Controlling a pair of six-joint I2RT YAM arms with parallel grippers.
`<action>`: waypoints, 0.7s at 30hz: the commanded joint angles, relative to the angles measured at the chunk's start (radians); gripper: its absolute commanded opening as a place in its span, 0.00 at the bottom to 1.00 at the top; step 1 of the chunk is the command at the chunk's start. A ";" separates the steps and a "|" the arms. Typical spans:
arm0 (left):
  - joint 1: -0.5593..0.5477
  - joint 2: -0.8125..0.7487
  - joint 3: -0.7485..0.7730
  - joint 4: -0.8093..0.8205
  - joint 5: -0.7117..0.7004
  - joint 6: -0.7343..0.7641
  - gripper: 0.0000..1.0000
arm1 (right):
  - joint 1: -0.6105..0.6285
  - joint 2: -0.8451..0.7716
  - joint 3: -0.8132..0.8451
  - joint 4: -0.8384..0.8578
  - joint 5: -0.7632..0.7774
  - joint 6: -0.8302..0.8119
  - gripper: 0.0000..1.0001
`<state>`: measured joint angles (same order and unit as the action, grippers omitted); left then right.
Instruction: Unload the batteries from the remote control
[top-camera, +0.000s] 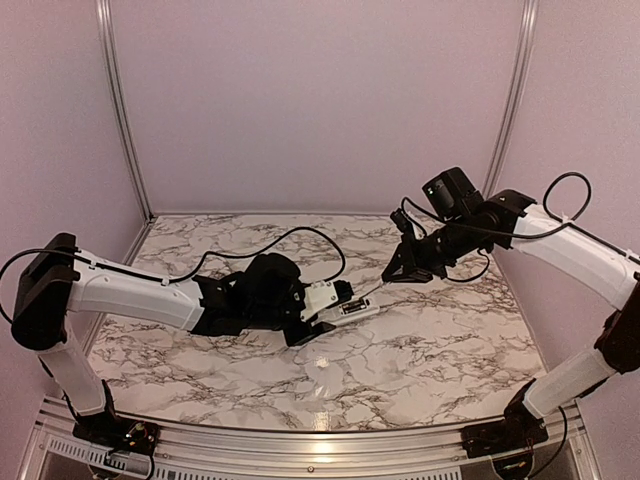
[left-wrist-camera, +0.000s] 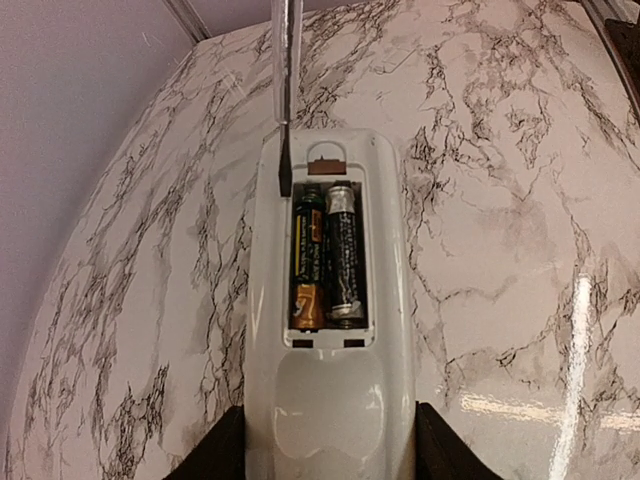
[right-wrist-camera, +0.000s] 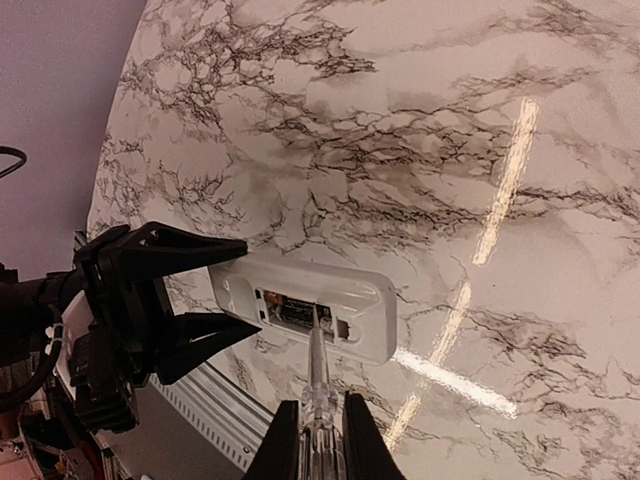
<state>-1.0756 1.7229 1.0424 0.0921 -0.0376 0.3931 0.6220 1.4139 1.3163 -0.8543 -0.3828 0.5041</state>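
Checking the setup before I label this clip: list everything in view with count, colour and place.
remote control: 1, white, mid-table, battery compartment open and facing up, one end held by the left end effector
batteries: 2, dark, one with an orange end and one with silver, side by side in the open compartment
screwdriver: 1, clear handle and metal shaft, tip at the compartment's edge beside the batteries
table: 1, white marble with dark veins
walls: pale lilac, around the table
arms: 2, white and black, left and right
left end effector: black, shut on the remote
right end effector: black, shut on the screwdriver handle
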 joint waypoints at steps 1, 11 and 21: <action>-0.007 0.016 0.036 -0.015 -0.008 -0.005 0.00 | 0.016 0.018 0.037 -0.015 0.020 -0.001 0.00; -0.009 0.015 0.034 -0.019 -0.018 -0.003 0.00 | 0.016 0.023 0.047 -0.036 0.051 -0.004 0.00; -0.013 0.016 0.037 -0.021 -0.021 -0.008 0.00 | 0.018 0.029 0.038 -0.031 0.052 0.000 0.00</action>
<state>-1.0801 1.7279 1.0515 0.0689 -0.0483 0.3893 0.6300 1.4281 1.3254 -0.8772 -0.3496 0.5041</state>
